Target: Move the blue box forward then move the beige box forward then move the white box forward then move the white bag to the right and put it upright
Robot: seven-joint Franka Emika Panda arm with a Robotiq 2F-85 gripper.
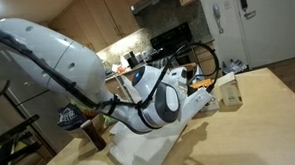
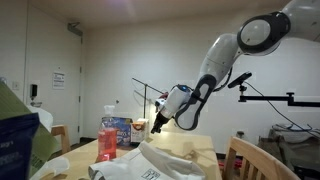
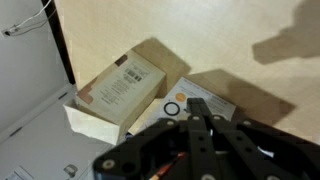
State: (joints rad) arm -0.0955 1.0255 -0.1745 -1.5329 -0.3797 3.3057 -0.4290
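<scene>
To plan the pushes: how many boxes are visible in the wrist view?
2. The beige box lies left of centre on the table; the white box lies beside it on the right, its lower part hidden. More boxes may be outside this view.

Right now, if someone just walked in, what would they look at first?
The big white robot arm reaching down over the wooden table grabs the eye first. In the wrist view its shut gripper hangs over a beige box and a flat white box lying side by side. A floppy white bag sprawls on the table's near end in an exterior view.
</scene>
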